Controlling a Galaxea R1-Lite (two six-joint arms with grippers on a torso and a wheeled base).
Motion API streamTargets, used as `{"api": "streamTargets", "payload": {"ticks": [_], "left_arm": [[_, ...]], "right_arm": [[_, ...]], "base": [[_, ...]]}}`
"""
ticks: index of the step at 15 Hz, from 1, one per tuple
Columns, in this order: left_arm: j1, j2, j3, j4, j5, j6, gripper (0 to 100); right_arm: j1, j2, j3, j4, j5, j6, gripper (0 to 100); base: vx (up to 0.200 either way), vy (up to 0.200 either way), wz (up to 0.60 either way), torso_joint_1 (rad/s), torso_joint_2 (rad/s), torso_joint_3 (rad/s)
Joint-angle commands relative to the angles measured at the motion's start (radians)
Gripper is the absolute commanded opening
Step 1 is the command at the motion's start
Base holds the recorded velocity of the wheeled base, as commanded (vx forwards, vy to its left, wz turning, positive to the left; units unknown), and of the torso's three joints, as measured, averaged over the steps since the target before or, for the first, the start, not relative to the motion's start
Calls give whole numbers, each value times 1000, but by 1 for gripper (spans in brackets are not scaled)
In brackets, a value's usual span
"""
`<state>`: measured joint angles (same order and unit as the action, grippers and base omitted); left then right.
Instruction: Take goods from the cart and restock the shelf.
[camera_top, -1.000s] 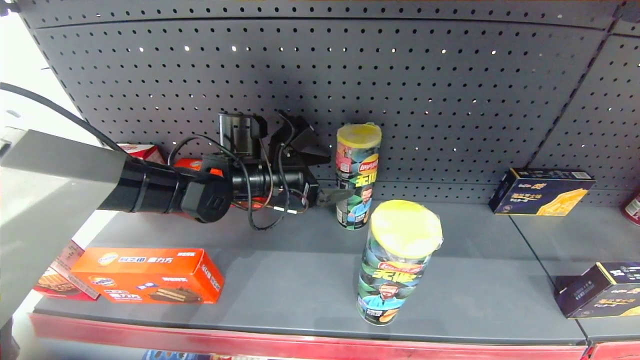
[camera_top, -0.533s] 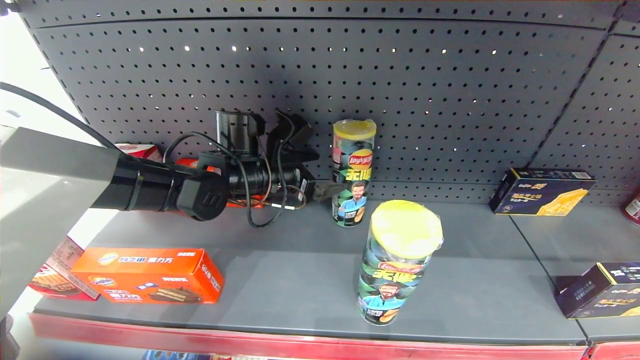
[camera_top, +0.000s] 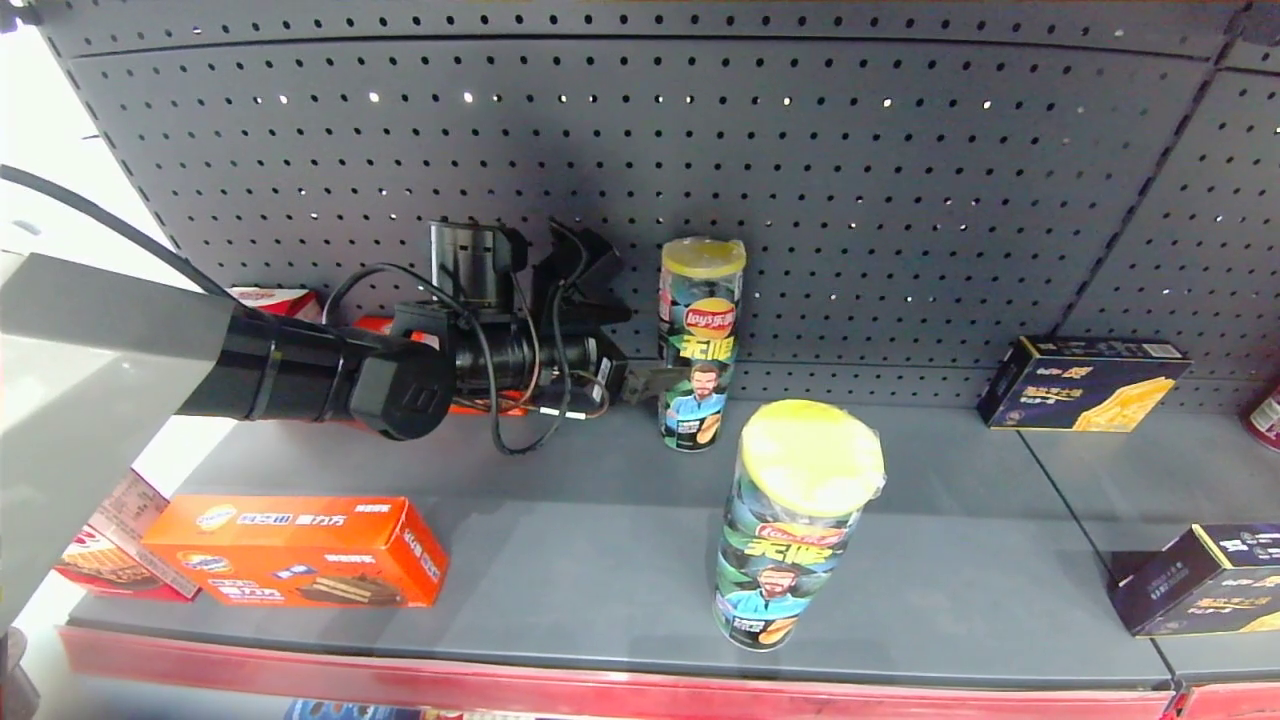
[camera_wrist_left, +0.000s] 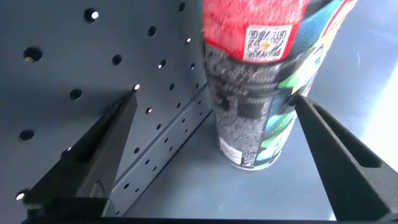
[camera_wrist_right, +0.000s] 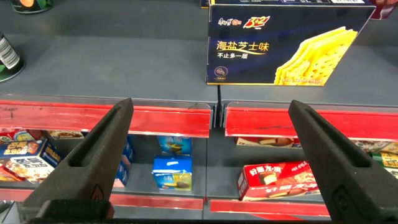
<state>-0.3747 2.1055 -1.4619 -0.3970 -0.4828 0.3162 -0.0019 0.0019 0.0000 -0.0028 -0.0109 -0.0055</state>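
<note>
From the head we look forward and down on the grey metal shelf (camera_top: 560, 540). Our left wrist camera sits close to the tall yellow-lidded chip can (camera_wrist_left: 261, 93), which the head view shares. Our right wrist camera faces a dark blue box (camera_wrist_right: 289, 43) from farther off.

An orange box (camera_top: 290, 550) is laid flat at front left. One dark blue box (camera_top: 1085, 383) is set back right, a second dark blue box (camera_top: 1195, 578) nearer the front.

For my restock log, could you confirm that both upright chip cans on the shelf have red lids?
Not quite: the head view shows yellow lids on the rear chip can and the front chip can, both upright on the shelf.
</note>
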Motion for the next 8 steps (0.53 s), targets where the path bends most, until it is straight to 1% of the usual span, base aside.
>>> {"api": "streamTargets", "payload": {"ticks": [1, 8], "left_arm": [[5, -1, 0, 0, 9, 0, 100], [31, -12, 12, -2, 15, 0, 100]], "right_arm": [[0, 0, 0, 0, 0, -1, 100], [0, 0, 0, 0, 0, -1, 100]], "base": [[0, 0, 0, 0, 0, 0], [0, 0, 0, 0, 0, 0]]}}
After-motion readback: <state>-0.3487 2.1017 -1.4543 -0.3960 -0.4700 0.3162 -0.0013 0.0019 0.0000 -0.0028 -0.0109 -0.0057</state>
